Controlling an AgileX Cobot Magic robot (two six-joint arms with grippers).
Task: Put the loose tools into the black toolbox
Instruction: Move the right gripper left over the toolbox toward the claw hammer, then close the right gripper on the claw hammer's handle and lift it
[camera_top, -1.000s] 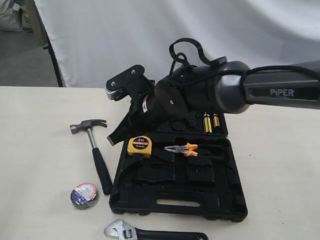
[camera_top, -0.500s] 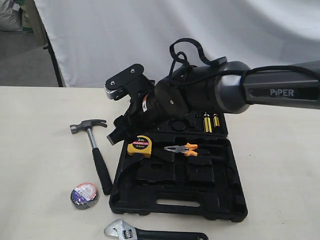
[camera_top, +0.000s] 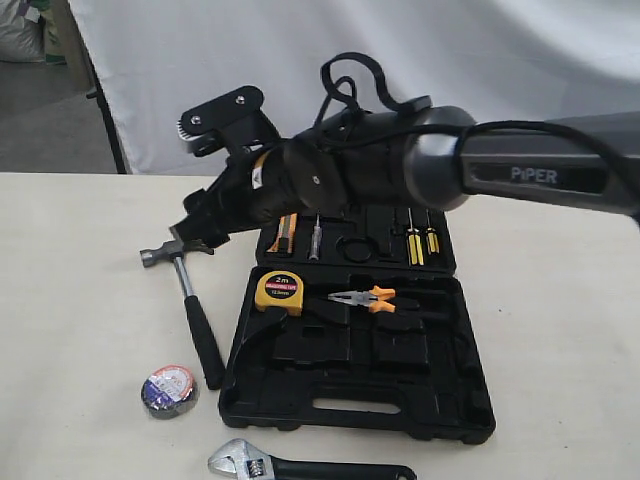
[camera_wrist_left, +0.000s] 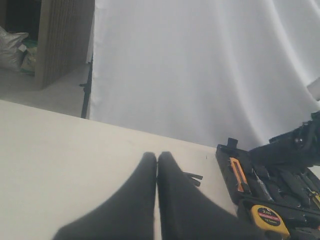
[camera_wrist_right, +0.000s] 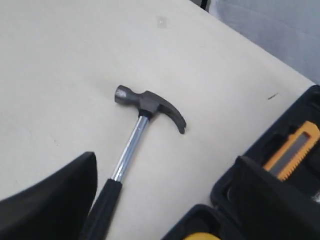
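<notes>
We've got the right arm (camera_top: 430, 170) stretched high across the black toolbox (camera_top: 440, 410), right gripper (camera_top: 193, 232) spread wide and empty over the hammer (camera_top: 203, 345) head just left of it; tape roll (camera_top: 168, 390) and wrench (camera_top: 245, 463) lie off its front edge; left gripper (camera_wrist_left: 157, 165) pinched closed, empty

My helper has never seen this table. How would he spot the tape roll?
Find the open black toolbox on the table. Off its near left corner, by the handle end of the hammer, lies the tape roll. It is the only round thing lying loose: black, with a white-red label facing up.
</notes>
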